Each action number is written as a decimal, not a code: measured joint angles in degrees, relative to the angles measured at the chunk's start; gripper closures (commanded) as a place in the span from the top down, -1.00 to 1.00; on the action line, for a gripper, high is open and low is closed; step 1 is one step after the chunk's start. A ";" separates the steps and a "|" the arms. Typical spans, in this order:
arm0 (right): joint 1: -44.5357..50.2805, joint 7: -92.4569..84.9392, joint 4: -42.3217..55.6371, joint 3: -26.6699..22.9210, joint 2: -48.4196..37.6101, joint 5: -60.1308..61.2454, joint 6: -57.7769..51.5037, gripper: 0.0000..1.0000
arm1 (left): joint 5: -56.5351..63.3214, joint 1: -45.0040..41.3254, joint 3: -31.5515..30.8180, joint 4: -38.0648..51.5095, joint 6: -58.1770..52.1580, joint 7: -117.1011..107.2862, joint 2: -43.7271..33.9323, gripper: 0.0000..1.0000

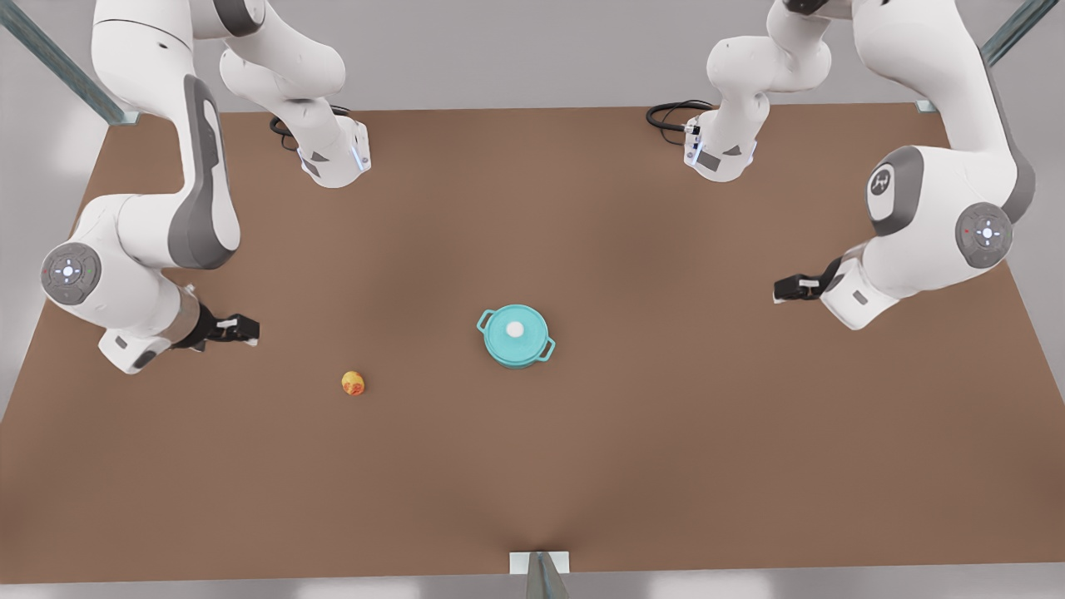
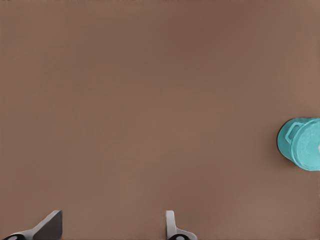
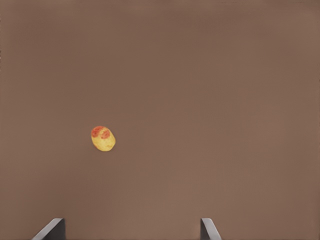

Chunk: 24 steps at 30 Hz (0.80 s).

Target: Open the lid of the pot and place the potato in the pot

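The teal pot (image 1: 517, 358) stands near the table's middle with the pot lid (image 1: 503, 334) resting on it, white knob up. The yellow potato (image 1: 353, 383) with orange-red patches lies on the table toward the front view's left of the pot. My right gripper (image 1: 248, 330) hovers open at the front view's left, a short way from the potato (image 3: 103, 138). My left gripper (image 1: 786, 289) hovers open at the front view's right, well away from the pot (image 2: 301, 144). Both grippers (image 2: 111, 227) (image 3: 131, 229) hold nothing.
The brown table (image 1: 649, 466) spreads wide around the pot and potato. Both arm bases (image 1: 333, 158) (image 1: 720, 150) stand at the far edge with black cables. A small bracket (image 1: 539, 564) sits at the near edge.
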 measured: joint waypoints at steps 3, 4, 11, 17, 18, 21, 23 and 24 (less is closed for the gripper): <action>0.06 -0.62 -0.09 0.00 0.06 -0.42 3.74 1.00 | -0.52 -0.07 -2.25 0.51 1.66 -0.18 0.40 1.00; 0.48 -0.83 -0.09 0.05 0.16 -0.99 4.60 1.00 | 0.27 -2.13 -3.83 0.59 2.37 -0.52 2.06 1.00; 11.78 -2.39 0.17 0.25 1.59 -3.37 7.04 1.00 | 10.93 -35.35 -7.38 9.25 13.69 -14.63 21.88 1.00; 13.19 -4.43 -7.19 0.26 3.89 -4.76 10.55 1.00 | 14.17 -37.82 -7.11 13.24 21.62 -28.88 29.46 1.00; 13.21 -4.65 -9.82 0.26 3.83 -4.84 12.13 1.00 | 14.36 -37.83 -7.01 14.97 22.60 -30.88 30.88 1.00; 13.10 -5.24 -13.53 0.01 5.01 -4.92 16.52 1.00 | 14.73 -37.83 -6.62 18.86 24.87 -36.23 33.76 1.00; 12.83 -5.59 -13.72 -0.34 6.55 -4.94 19.48 1.00 | 14.89 -37.83 -6.49 19.33 26.25 -39.23 34.94 1.00; 12.73 -5.76 -13.72 -0.51 7.68 -4.96 21.04 1.00 | 15.31 -37.86 -6.48 19.05 26.80 -40.60 35.22 1.00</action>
